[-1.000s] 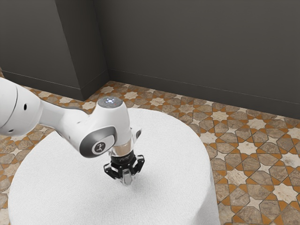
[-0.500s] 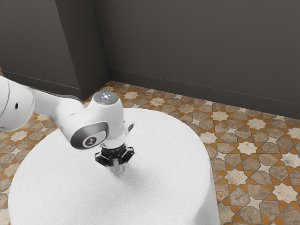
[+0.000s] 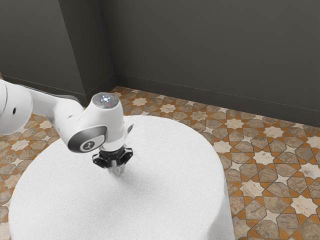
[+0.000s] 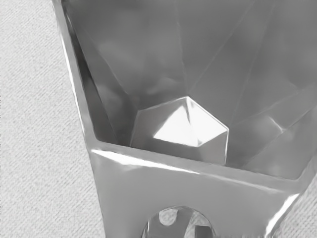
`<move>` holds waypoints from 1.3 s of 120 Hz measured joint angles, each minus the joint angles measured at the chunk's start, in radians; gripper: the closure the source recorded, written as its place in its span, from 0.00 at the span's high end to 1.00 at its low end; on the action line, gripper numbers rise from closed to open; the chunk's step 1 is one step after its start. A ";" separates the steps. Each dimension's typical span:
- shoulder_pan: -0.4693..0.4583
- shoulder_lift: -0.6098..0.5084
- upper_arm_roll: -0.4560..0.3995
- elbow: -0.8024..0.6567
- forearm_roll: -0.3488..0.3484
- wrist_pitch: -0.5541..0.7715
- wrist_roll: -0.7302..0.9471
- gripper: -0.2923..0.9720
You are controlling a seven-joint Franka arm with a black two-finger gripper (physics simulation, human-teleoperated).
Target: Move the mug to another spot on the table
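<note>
The white arm (image 3: pixel 60 117) reaches in from the exterior view's left, its black gripper (image 3: pixel 114 171) pointing down over the round white table (image 3: pixel 180 200), fingers closed on a small silvery mug (image 3: pixel 116 168). Patterned floor tiles (image 3: pixel 260 150) surround the table, with dark walls (image 3: pixel 210 45) behind

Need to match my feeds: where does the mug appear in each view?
Exterior view: the mug is a silvery sliver between the fingers of the gripper, toward the exterior view's left of the table's middle.
Wrist view: the mug is seen from above, directly under the hand, its faceted inside facing the camera.
Shared landmark: the white table beside the mug.
</note>
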 joint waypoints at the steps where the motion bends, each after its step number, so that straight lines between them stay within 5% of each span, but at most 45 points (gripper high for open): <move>1: 0.000 0.001 0.000 0.000 0.000 0.001 -0.001 0.19; 12: -0.001 0.006 0.001 0.000 0.005 0.007 -0.006 0.22; 35: -0.006 0.000 0.000 -0.003 0.003 0.020 -0.005 0.52; 59: -0.006 -0.031 0.011 -0.013 0.003 0.021 -0.004 0.67; 128: -0.019 -0.125 0.015 -0.002 0.032 0.015 0.001 0.76; 156: -0.013 -0.154 0.013 0.227 0.053 -0.123 0.070 0.77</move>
